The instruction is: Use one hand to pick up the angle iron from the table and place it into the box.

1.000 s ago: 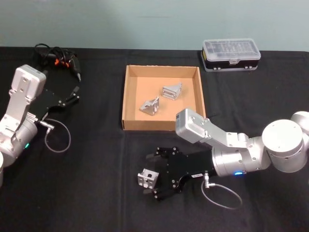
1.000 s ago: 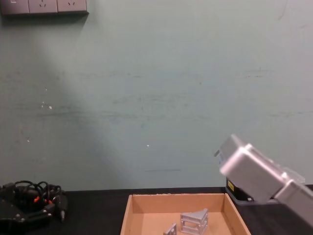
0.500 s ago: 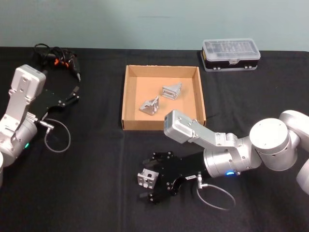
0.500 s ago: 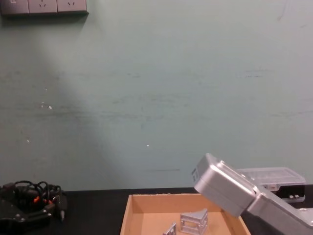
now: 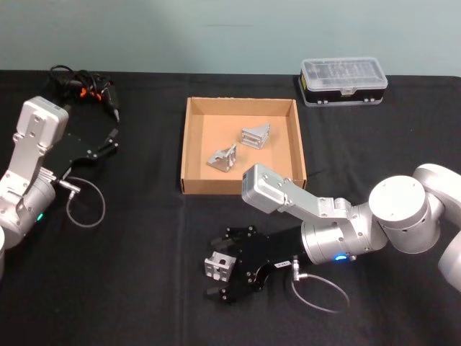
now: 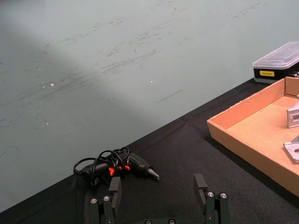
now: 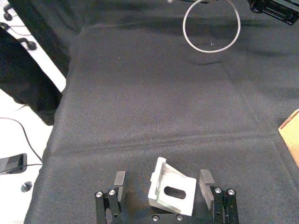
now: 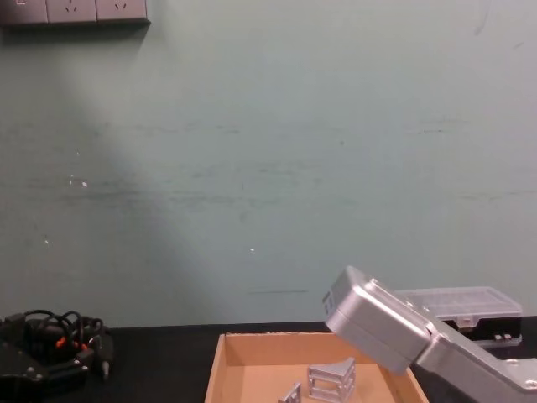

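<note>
One second of change: right gripper pushed further toward the left edge of the table, now straddling the angle iron instead of stopping just short of it. No visible shift of the angle iron. Silver forearm box carried left too, now overlapping the near wall of the box in the head view. Likewise further left and lower in the chest view.

Angle iron flat on the table, between the box and the near edge, about mid-width, well apart from the box. One slotted face turned up and back toward the palm. Slot's long axis across the gap, finger to finger, so roughly far edge to near edge. No clear long axis for the part as a whole: about as wide as deep. Rest of its shape not readable.

Claw released: fingers spread either side of the part, open gap on one side, tighter on the other, contact there not readable. Nothing gripped.

Two more angle irons already inside the box, apart from each other.

Left gripper parked near the left edge, fingers apart, holding nothing, near the black tool with red-orange parts.
</note>
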### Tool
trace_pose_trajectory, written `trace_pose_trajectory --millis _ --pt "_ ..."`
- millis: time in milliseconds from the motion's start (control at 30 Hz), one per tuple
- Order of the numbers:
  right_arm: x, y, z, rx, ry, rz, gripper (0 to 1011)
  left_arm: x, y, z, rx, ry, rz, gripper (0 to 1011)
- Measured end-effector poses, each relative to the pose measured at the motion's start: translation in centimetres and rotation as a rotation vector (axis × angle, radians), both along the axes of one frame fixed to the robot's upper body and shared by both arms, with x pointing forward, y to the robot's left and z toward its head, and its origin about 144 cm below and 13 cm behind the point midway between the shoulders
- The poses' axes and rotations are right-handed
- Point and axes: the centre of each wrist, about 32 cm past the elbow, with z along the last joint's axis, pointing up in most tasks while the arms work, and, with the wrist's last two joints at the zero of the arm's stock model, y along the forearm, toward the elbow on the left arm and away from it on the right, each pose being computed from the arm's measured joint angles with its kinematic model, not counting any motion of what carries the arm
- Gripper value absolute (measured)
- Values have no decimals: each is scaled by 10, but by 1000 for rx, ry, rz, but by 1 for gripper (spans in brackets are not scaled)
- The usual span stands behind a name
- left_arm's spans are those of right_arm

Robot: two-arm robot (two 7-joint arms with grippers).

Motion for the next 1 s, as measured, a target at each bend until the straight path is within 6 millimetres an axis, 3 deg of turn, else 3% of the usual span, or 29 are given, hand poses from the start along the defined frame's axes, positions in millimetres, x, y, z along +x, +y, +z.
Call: trace_pose_trajectory --millis 133,300,567,667,1000 --pt "0 0 0 0 -1 0 998 0 0 0 0 0 0 1011" --pt "0 0 0 1 -2 1 907 0 0 0 0 0 0 1011" --pt "0 0 1 2 -2 0 692 0 0 0 0 0 0 1011" --pt "0 0 1 3 -2 0 551 0 0 0 0 0 0 1011" --pt "0 -1 1 3 -2 0 244 0 0 0 0 0 0 1011"
